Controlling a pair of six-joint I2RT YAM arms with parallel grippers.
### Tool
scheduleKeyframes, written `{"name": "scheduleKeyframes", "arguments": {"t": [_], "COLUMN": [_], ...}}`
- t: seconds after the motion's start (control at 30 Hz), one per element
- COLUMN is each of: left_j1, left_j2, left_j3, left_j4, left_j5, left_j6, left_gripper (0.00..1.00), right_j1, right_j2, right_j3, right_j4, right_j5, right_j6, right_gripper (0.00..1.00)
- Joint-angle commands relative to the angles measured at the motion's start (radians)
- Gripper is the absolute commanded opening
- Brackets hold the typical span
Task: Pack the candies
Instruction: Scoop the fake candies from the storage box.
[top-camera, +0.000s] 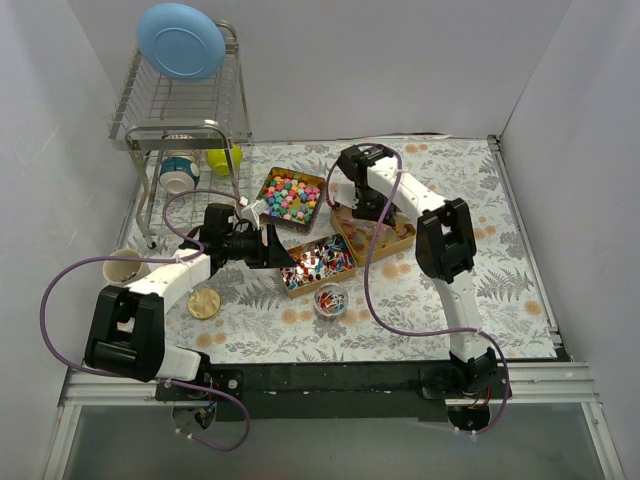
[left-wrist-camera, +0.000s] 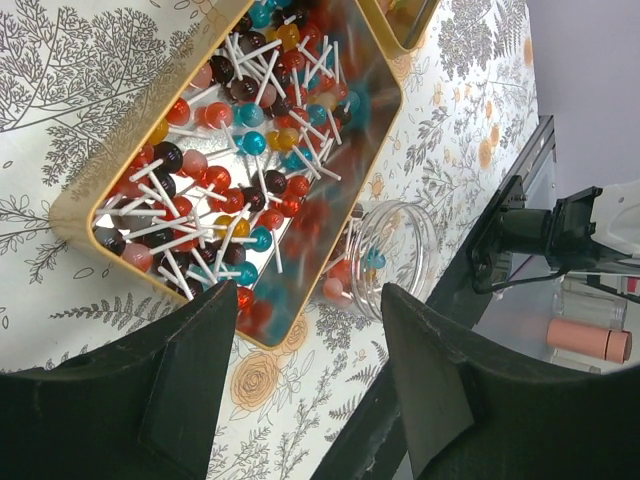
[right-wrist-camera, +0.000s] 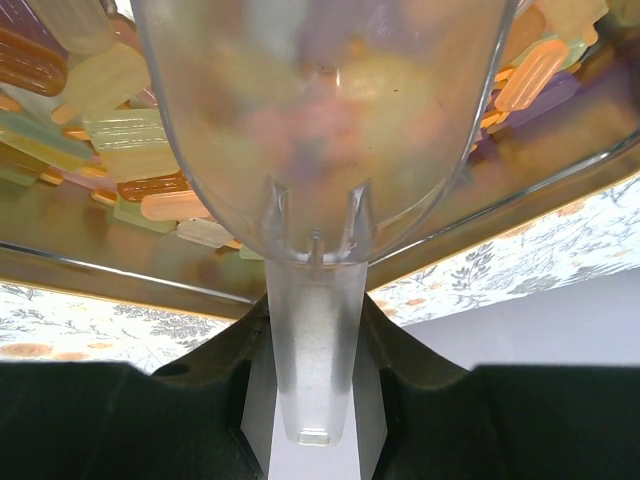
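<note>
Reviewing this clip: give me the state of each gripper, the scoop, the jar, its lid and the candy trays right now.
left gripper: open, empty.
right gripper: shut on the scoop's handle.
scoop: held, bowl over the gummy tray; load unclear.
jar: uncovered, few candies inside.
gold lid: off, flat on the table.
lollipop tray: open, well stocked.
multicoloured-candy tray: open, full.
</note>
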Motion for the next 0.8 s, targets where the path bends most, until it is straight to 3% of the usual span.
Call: {"name": "scheduleKeyframes", "arguments": {"t": [0.0,0.43,0.77], "left_j1": [0.007,0.024,0.024], "left_j2": [-0.03,0.0,-0.018], "left_j3": [0.002,0.033,0.03], "left_j4": [0.0,-0.003,-0.017], "left_j5": [-0.016,0.01,-0.002], "left_j6": [0.027,0.029,0.052], "left_gripper": [0.58,0.58,0.59], "right_j1": [0.025,-0.085,-0.053], "right_j2": [-0.004,-0.171,-0.405], "right_j3": [0.006,-0.103,-0.264], "right_j4": [0.008,0.078,0.12], "right_j5": [-0.007,-0.165,-0.183], "right_j6": [-0.049,0.045,-0.086], "right_gripper": [0.01,0.01,0.01]}}
